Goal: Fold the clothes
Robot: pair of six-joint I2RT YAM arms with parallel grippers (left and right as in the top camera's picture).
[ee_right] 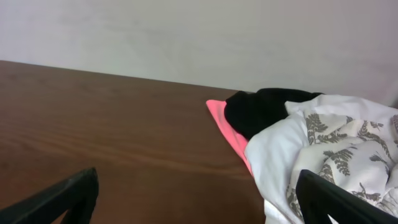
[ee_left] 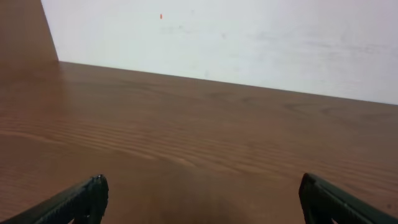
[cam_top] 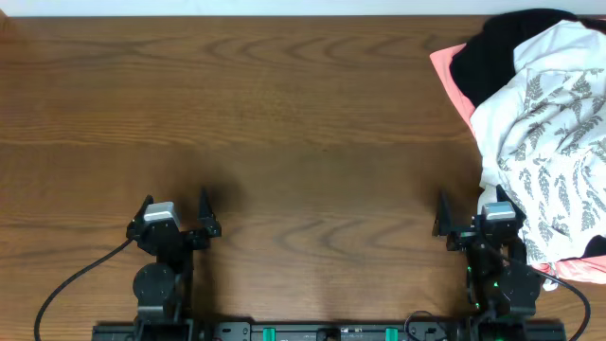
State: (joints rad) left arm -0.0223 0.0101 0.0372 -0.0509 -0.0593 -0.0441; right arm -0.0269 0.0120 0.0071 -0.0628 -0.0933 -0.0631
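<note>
The brown wooden table [cam_top: 284, 114] fills nearly the whole overhead view, and most of it is bare wood grain. A pale wall [ee_left: 249, 43] rises behind its far edge in both wrist views.

One heap of clothing lies at the right edge of the frame, running from the upper right corner down towards the lower right. On top of it is the one fern-print garment [cam_top: 559, 142], white with grey-green leaves, crumpled and unfolded. Plain white cloth [cam_top: 559, 43] shows at its upper end; whether that is a separate piece cannot be told. One black garment [cam_top: 492, 57] lies under the heap's upper left. One coral-pink garment [cam_top: 445, 71] pokes out to the left of the black one, and pink also shows at the lower right.

Two arms stand at the bottom edge, one at lower left and one at lower right, each trailing one black cable [cam_top: 76, 284].

The left gripper [cam_top: 175, 201] has its two fingers [ee_left: 93, 193] spread wide over bare wood, holding and touching nothing.

The right gripper [cam_top: 471, 204] is also spread wide and holds nothing. In the right wrist view its left finger [ee_right: 81, 190] is over bare table, while the other finger stands in front of the leafy cloth [ee_right: 348, 155] at the heap's left edge. Whether that finger touches the fabric cannot be told.
</note>
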